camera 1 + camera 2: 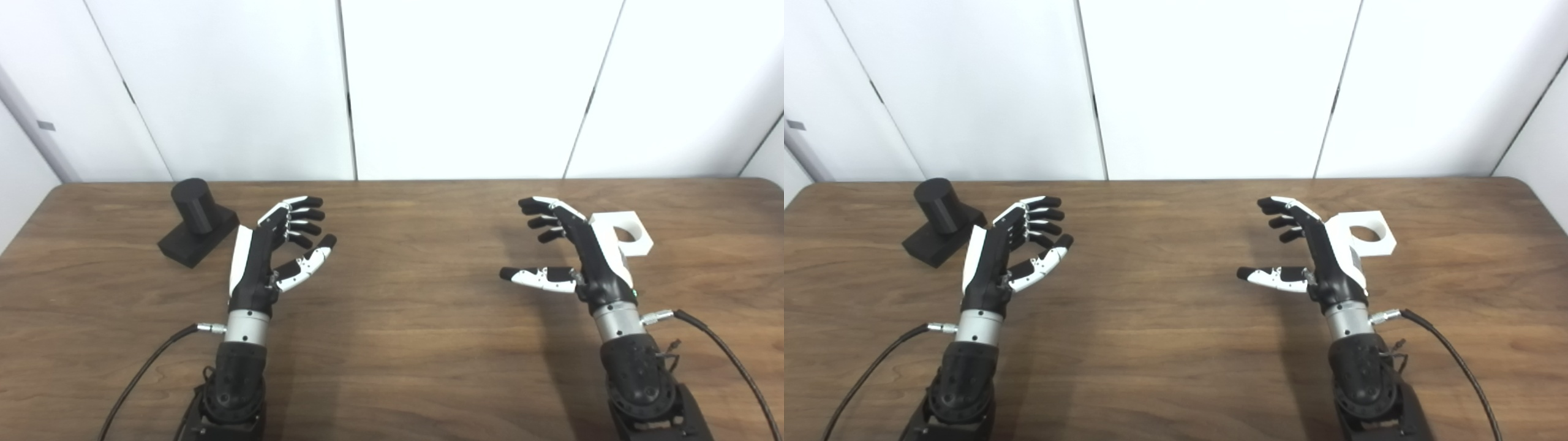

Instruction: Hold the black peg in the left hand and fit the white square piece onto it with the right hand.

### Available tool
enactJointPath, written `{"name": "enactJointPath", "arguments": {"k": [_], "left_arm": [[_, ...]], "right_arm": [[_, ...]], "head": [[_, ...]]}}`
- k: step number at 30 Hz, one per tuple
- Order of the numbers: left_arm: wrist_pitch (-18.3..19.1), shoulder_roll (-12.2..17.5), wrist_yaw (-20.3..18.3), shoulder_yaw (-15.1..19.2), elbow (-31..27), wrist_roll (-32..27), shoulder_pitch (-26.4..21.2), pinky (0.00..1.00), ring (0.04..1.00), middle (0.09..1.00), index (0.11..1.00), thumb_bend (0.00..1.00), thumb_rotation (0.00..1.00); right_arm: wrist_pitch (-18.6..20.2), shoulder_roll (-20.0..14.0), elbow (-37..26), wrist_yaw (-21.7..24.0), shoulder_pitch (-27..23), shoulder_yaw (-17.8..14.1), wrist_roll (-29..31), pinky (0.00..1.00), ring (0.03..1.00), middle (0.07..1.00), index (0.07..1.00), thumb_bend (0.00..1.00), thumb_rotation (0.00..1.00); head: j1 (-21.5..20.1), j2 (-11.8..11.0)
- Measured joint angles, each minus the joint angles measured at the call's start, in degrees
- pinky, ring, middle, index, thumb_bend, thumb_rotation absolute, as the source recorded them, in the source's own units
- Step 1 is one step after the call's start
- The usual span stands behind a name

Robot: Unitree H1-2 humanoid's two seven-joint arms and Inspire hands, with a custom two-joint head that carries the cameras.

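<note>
While untouched, black peg (197,222): upright on its base, just beyond left hand's outer side.
White square piece (626,233): flat on tabletop (398,318), just behind right hand.
Left hand (269,257): fingers spread, empty.
Right hand (572,254): fingers spread, empty.

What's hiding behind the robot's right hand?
The white square piece lies on the table behind the right hand. Its round hole and far corner show. The hand covers its near-left part, so that part cannot be seen. The hand is open and holds nothing.
</note>
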Motion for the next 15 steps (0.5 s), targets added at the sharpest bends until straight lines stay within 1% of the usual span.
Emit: {"name": "enactJointPath", "arguments": {"k": [6, 10, 11, 12, 14, 15], "left_arm": [[0.0, 0.11, -0.01, -0.01, 0.0, -0.05, 0.0, 0.5, 0.605, 0.662, 0.684, 0.48, 0.06], [0.0, 0.19, -0.02, -0.05, 0.0, -0.02, 0.0, 0.51, 0.607, 0.664, 0.683, 0.48, 0.07], [0.0, 0.19, -0.01, -0.1, 0.0, 0.04, 0.0, 0.51, 0.606, 0.666, 0.683, 0.48, 0.09], [0.0, 0.19, -0.01, -0.19, 0.0, 0.12, 0.0, 0.51, 0.606, 0.666, 0.682, 0.48, 0.09], [0.0, 0.2, -0.03, -0.41, 0.01, 0.2, -0.01, 0.51, 0.606, 0.665, 0.678, 0.48, 0.07], [0.0, 0.19, -0.05, -0.56, 0.01, 0.15, -0.02, 0.51, 0.609, 0.665, 0.677, 0.48, 0.07]], "right_arm": [[-0.01, -0.01, 0.0, 0.02, -0.01, 0.0, 0.0, 0.59, 0.695, 0.745, 0.735, 0.66, 0.03], [-0.01, -0.01, 0.0, 0.06, -0.01, 0.01, -0.03, 0.58, 0.691, 0.744, 0.734, 0.66, 0.04], [-0.01, -0.02, 0.0, 0.06, -0.01, 0.01, -0.03, 0.57, 0.69, 0.744, 0.734, 0.66, 0.04], [-0.01, -0.02, 0.0, 0.07, -0.02, 0.0, -0.03, 0.57, 0.689, 0.743, 0.734, 0.66, 0.04], [-0.02, -0.04, 0.01, 0.06, -0.03, -0.03, 0.03, 0.58, 0.691, 0.742, 0.734, 0.66, 0.04], [-0.07, -0.09, 0.03, 0.07, -0.04, -0.04, 0.16, 0.58, 0.693, 0.743, 0.737, 0.66, 0.04]], "head": [[0.18, 0.18], [0.79, 0.18], [1.92, 0.09], [1.93, 0.09], [5.78, -0.35], [5.8, -0.35]]}}
